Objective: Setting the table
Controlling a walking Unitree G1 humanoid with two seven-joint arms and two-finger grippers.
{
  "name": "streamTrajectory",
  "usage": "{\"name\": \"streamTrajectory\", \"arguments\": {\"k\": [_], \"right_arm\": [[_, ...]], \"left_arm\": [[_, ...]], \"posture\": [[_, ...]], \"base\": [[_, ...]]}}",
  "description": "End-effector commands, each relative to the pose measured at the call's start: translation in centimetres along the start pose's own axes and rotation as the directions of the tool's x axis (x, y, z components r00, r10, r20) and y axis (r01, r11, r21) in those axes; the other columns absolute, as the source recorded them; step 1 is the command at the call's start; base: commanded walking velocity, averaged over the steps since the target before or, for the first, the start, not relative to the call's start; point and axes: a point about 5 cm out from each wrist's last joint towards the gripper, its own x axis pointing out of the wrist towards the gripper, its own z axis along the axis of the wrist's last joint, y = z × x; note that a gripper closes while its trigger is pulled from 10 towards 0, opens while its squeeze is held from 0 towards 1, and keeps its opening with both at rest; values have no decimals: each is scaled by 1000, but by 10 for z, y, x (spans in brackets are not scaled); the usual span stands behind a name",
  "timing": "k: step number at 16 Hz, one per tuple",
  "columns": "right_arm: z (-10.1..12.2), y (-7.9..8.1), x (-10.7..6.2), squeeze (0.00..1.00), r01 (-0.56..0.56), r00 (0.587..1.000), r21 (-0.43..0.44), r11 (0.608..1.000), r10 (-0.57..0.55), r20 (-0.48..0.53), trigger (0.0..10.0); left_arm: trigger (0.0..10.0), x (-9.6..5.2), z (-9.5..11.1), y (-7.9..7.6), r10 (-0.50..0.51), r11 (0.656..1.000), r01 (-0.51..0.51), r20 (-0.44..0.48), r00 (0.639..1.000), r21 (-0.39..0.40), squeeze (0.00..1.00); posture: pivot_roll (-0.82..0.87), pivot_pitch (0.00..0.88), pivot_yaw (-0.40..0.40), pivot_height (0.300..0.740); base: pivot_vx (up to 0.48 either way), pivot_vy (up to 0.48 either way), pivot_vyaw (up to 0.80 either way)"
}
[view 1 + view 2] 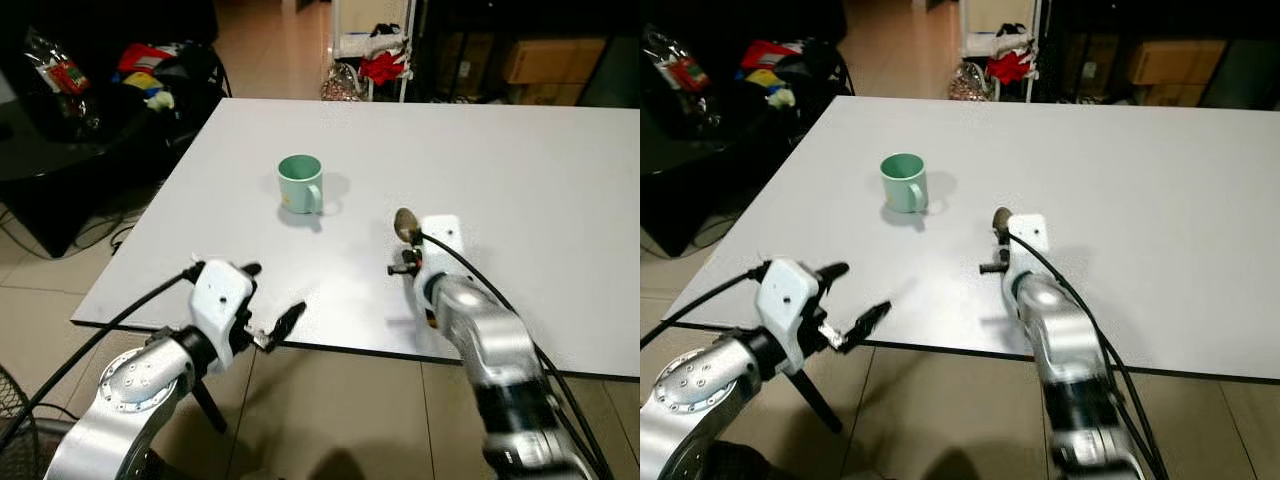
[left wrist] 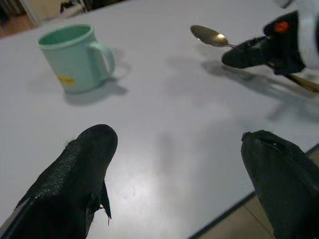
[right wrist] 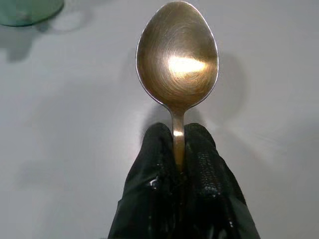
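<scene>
Two claws at the near edge of a white worktop (image 1: 540,180). Right claw (image 3: 178,144) out over the surface, fingers pinched tight on the neck of a brass-coloured spoon (image 3: 177,55), bowl facing up and pointing toward twelve o'clock, catching a bright glint. Seen from the head, spoon bowl (image 1: 406,224) peeking past the white wrist housing, low over the worktop; touching or just clear of it, cannot tell.

Mint-green mug (image 1: 300,183) upright at about ten o'clock from the spoon, well apart from it, handle turned toward the near edge, small yellow mark on its side in the left wrist view (image 2: 75,57).

Left claw (image 1: 268,300) at seven o'clock from the mug, hovering right at the worktop's near rim, fingers (image 2: 82,169) spread wide, nothing between them.

Beyond the far left corner, at eleven o'clock: dark furniture piled with colourful packets (image 1: 150,70). At twelve o'clock, white rack with red cloth (image 1: 382,66). Tiled floor (image 1: 340,410) below the near edge.
</scene>
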Motion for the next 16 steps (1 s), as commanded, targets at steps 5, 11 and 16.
{"name": "streamTrajectory", "arguments": {"k": [5,11,16], "right_arm": [[-8,-1,16,0,86,996,47,995,-84,-43,10000],[-21,-1,20,0,157,982,54,986,-151,-114,10000],[-25,-2,21,698,145,980,47,988,-137,-146,10000]], "left_arm": [[10000,-8,4,0,-28,999,28,-17,999,16,0],[10000,-9,5,-2,-47,999,48,-28,999,11,0],[10000,-7,6,-4,-54,999,54,-27,998,6,0]], "posture": [[84,0,42,740],[84,0,45,740],[83,0,44,740]], "base": [[0,0,0],[0,0,0],[0,0,0]]}}
